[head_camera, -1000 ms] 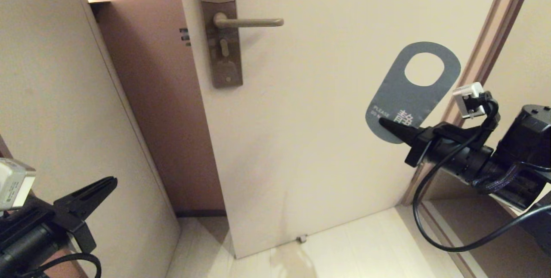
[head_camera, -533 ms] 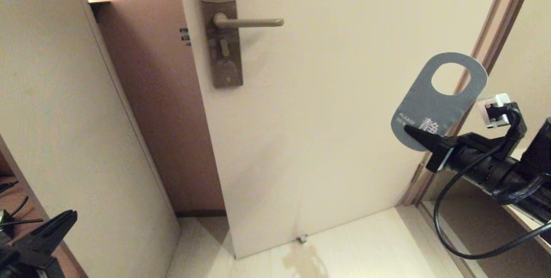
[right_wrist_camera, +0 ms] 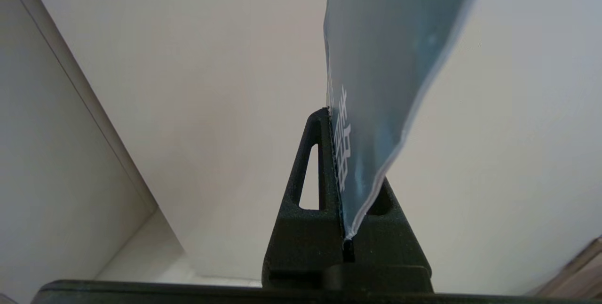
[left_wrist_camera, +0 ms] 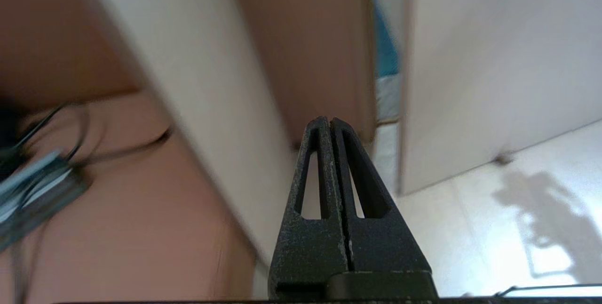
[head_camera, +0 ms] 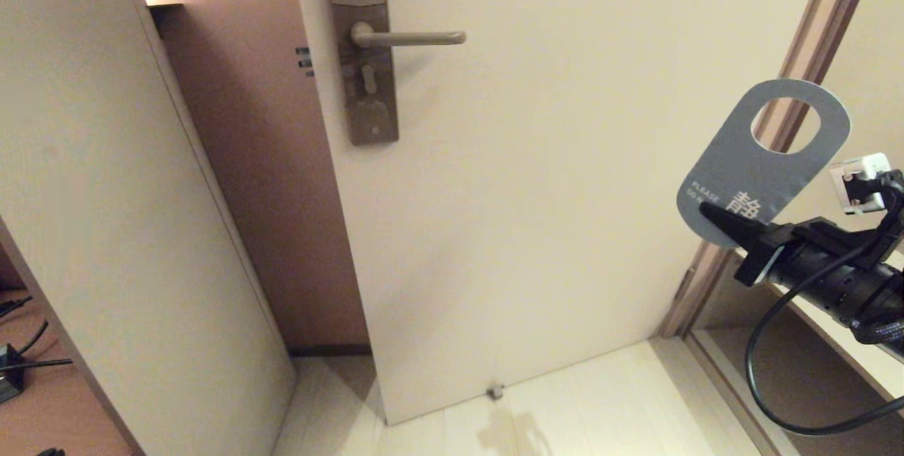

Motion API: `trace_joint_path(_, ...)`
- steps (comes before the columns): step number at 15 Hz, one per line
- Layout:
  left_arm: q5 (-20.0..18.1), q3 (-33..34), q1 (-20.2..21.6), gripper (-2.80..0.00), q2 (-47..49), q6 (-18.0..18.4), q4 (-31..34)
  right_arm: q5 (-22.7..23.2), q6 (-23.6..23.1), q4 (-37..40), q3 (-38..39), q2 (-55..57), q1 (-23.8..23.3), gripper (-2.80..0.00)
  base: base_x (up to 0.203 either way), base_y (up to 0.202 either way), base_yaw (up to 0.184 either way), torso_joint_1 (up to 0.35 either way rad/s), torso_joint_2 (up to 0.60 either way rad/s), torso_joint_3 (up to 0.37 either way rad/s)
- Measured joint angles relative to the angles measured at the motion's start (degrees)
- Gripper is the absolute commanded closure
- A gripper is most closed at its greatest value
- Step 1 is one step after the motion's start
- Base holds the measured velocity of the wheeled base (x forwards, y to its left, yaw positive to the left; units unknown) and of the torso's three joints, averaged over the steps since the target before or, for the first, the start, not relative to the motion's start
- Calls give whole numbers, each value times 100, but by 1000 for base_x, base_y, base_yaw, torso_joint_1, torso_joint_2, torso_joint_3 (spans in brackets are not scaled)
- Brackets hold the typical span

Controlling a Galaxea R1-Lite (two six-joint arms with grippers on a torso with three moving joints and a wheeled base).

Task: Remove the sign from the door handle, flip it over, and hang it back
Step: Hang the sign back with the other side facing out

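1. Sign [head_camera: 763, 152] (blue-grey side facing the head camera, oval hole uppermost) stands tilted at the right, in front of the door frame [head_camera: 805, 54], well apart from the door handle [head_camera: 409, 37].
2. Right gripper [head_camera: 710, 214] pinches the sign's lower end, fingers pressed against both faces.
3. Left gripper [left_wrist_camera: 330, 123] shows only in its own wrist view, fingers pressed together on nothing, above the floor [left_wrist_camera: 470, 228].
4. Door handle is bare on the door [head_camera: 551, 159].

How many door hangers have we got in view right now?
1. The blue-grey card sign with the oval hole is clamped at its lower end in the right gripper, off to the right of the bare matte metal lever handle.
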Motion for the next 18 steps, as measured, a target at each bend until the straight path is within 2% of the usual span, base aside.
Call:
trace_joint_path(1,117,13,9,0,-197,6,222,-4,-5,0,2,-5,-1,0,0,0,0,0,0,0)
trace_joint_path(3,92,41,-28,0,-493,8,379,-11,-5,2,58,-46,-9,0,0,0,0,0,0,0)
trace_joint_path(8,-496,-33,-237,0,-1707,-63,1374,-9,-7,2,569,-437,-382,0,0,0,0,0,0,0)
trace_joint_path(12,-511,-59,-268,0,-2013,-144,1434,-5,-2,5,1147,-895,-687,0,0,0,0,0,0,0)
trace_joint_path(15,-433,-52,-268,0,-2062,-608,1414,-11,11,14,1571,-1311,-849,0,0,0,0,0,0,0)
trace_joint_path(17,-236,-49,-268,0,-2073,-913,1411,-20,10,25,1850,-1605,-902,0,0,0,0,0,0,0)
trace_joint_path(18,-204,-49,-268,0,-2075,-969,1408,-22,6,54,1952,-1739,-933,0,0,0,0,0,0,0)
